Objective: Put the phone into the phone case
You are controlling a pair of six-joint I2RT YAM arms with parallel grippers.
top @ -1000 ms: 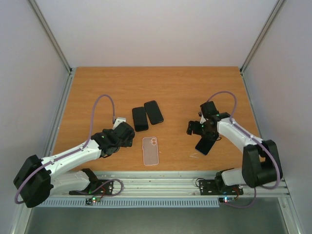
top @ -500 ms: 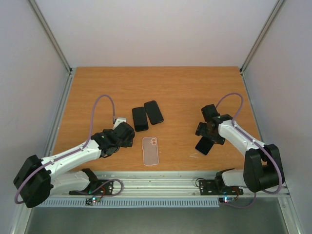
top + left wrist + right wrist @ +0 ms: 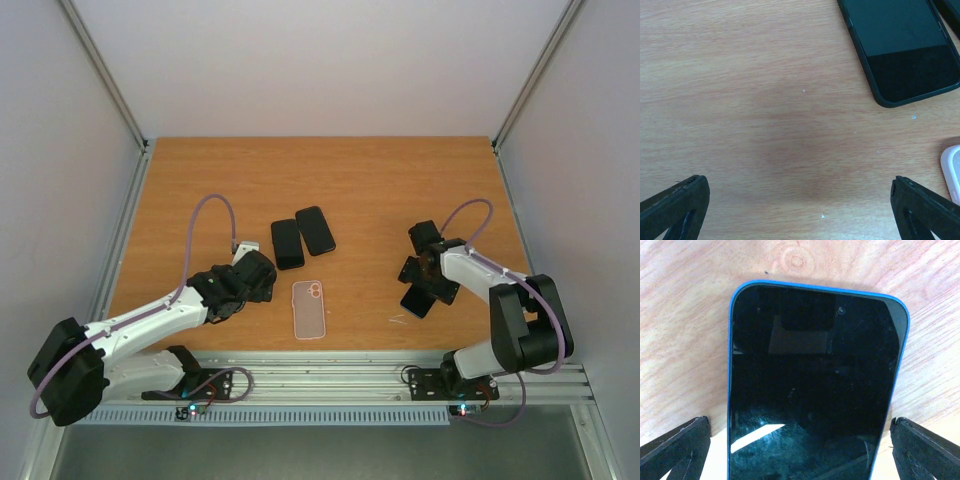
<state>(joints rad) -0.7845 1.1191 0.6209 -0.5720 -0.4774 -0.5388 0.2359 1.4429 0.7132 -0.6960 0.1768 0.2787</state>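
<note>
Wooden desk [image 3: 200, 180], two arms at the near edge. The right gripper [image 3: 800, 454] is low over the blue phone [image 3: 815, 390], jaws spread wide, one finger [image 3: 675, 445] on each side of the phone with a gap to its blue edges, so nothing is gripped. The blue phone lies screen up on the right side of the desk, flat as far as I can tell. Its screen is black, with some glare. It is well apart from the phone case [image 3: 310, 309], which lies flat near the middle of the desk by the near edge. The case is pinkish and see-through with a camera cutout at its far end, and nothing is inside it. The left gripper [image 3: 800, 212] is just left of the case, also open, both fingertips wide apart over bare wood, holding nothing. A black phone [image 3: 287, 243] lies screen up just beyond the case, and a second black phone [image 3: 315, 230] sits right beside it, slightly farther back (touching or not, cannot tell). In the left wrist view the first black phone fills the upper right, and a pale corner of the case shows at the right edge. Neither gripper touches the case or the black phones.
</note>
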